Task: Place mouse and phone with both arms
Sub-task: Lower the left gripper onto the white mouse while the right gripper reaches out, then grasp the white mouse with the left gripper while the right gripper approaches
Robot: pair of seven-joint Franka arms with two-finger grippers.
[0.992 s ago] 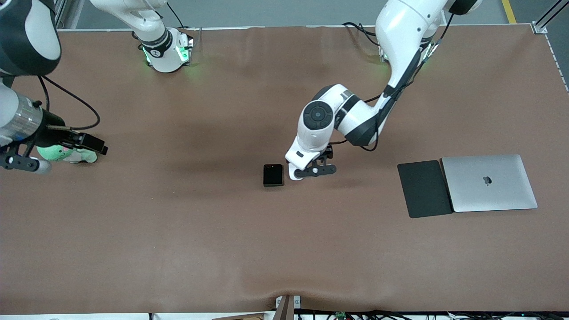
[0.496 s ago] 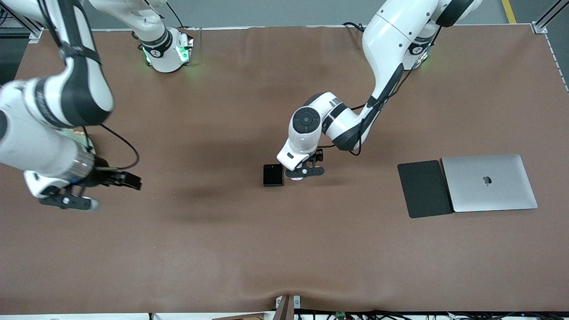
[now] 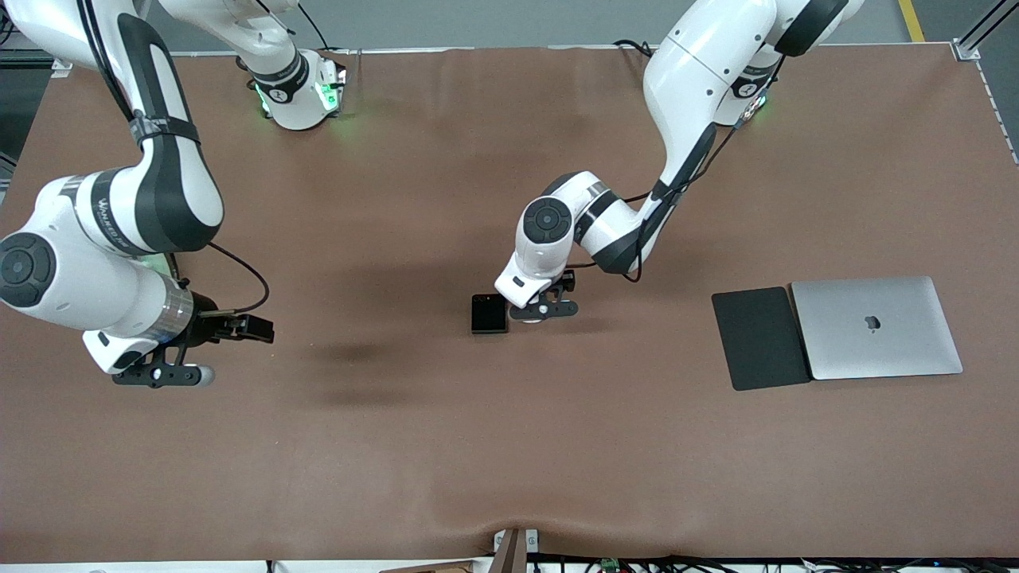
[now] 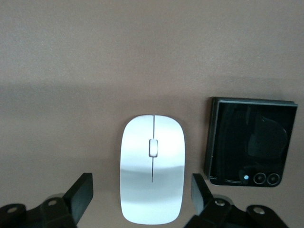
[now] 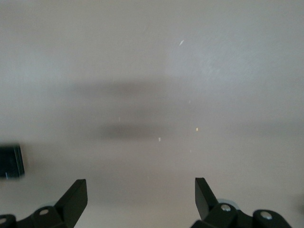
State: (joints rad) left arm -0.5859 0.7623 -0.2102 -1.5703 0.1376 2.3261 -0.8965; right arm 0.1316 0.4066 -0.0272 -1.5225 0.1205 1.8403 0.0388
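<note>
The white mouse (image 4: 152, 175) lies on the brown table between the open fingers of my left gripper (image 4: 141, 186), which straddles it without touching. In the front view my left gripper (image 3: 541, 309) hides the mouse. The black folded phone (image 3: 489, 313) lies flat right beside the mouse, toward the right arm's end; it also shows in the left wrist view (image 4: 250, 142). My right gripper (image 3: 159, 372) is open and empty over bare table near the right arm's end. Its wrist view shows the open gripper (image 5: 141, 197) and a sliver of the phone (image 5: 10, 161).
A closed silver laptop (image 3: 876, 328) lies toward the left arm's end of the table, with a dark grey flat mat (image 3: 760, 338) right beside it on the side toward the phone.
My right arm has swung from the table's edge inward and toward the front camera. My left gripper has shifted slightly toward the phone, over the mouse.
</note>
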